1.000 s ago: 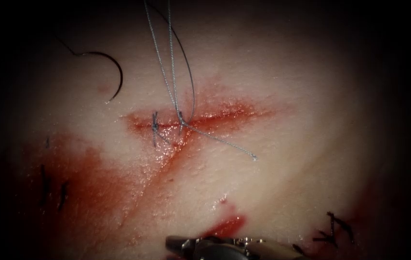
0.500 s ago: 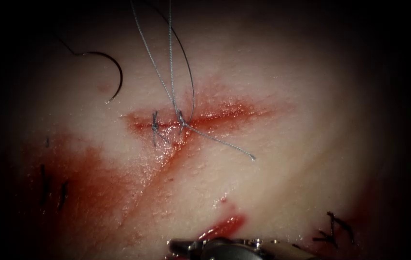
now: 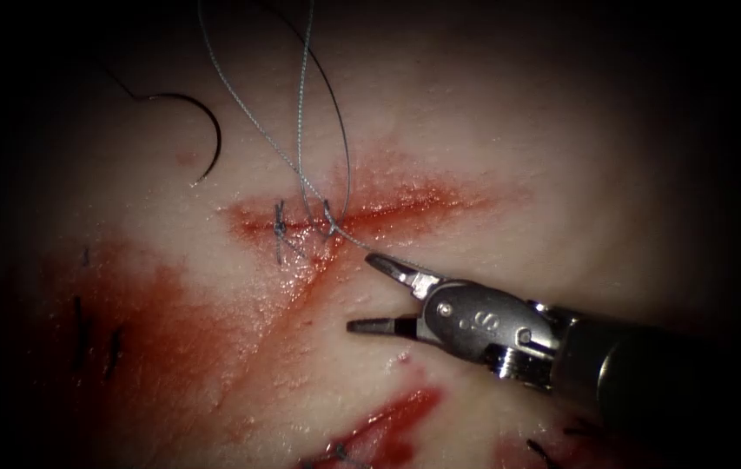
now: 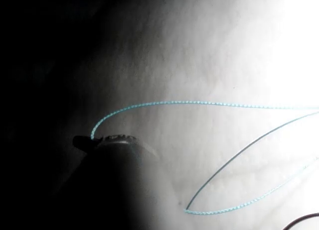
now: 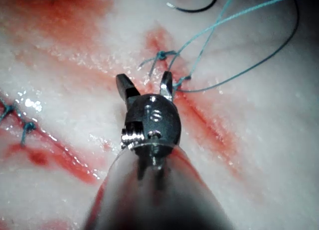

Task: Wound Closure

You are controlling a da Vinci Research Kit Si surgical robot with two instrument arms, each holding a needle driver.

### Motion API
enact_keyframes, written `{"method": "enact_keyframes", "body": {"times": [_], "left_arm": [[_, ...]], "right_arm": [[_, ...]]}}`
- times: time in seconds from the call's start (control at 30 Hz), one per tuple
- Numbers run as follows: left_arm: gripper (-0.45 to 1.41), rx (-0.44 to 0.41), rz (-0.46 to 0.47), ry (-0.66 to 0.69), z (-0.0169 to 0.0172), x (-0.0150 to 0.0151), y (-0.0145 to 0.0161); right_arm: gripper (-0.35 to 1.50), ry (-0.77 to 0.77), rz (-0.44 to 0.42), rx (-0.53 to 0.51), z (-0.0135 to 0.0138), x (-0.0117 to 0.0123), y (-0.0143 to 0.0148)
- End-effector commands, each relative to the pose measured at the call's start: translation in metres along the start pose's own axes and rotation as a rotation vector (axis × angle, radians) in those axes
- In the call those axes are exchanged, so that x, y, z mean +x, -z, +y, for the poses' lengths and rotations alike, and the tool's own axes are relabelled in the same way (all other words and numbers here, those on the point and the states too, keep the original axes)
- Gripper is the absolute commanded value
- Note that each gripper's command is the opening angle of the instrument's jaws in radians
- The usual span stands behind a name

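1. Pale tissue fills the endoscope view. Our right tool has come in with its jaws wide open, holding nothing, just right of the knot on the cut. The needle lies free, left of the cut.
2. Left wrist view: our left tool grips the thread.
3. Right wrist view: we should close only on the short thread end.

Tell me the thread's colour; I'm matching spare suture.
Light blue, braided thread; the left wrist view shows it best.
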Motion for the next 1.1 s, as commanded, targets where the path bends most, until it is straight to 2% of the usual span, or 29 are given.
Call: {"method": "enact_keyframes", "body": {"times": [0.03,0.2,0.33,0.57,0.77,0.83,1.1], "left_arm": [[-0.45,0.008,0.004,0.010,-0.0004,0.0003,-0.0009],[-0.45,0.009,0.011,0.011,-0.0003,0.0006,-0.0003],[-0.45,0.010,0.011,0.009,-0.0003,0.0008,0.0001],[-0.45,0.007,0.011,0.007,-0.0003,0.0009,0.0004],[-0.45,0.008,0.010,0.013,-0.0002,0.0009,0.0003],[-0.45,0.008,0.009,0.013,-0.0002,0.0010,0.0003],[-0.45,0.006,0.010,0.011,-0.0002,0.0010,0.0003]], "right_arm": [[1.47,-0.063,-0.051,-0.017,0.0019,-0.0007,-0.0031],[1.47,-0.064,-0.201,-0.036,0.0042,-0.0028,-0.0061],[1.47,-0.061,-0.275,-0.046,0.0052,-0.0042,-0.0076],[1.42,-0.072,-0.362,-0.016,0.0043,-0.0064,-0.0072],[1.38,-0.082,-0.367,0.028,0.0031,-0.0065,-0.0064],[1.31,-0.086,-0.362,0.066,0.0029,-0.0066,-0.0062],[1.13,-0.123,-0.427,0.091,0.0021,-0.0081,-0.0064]]}}
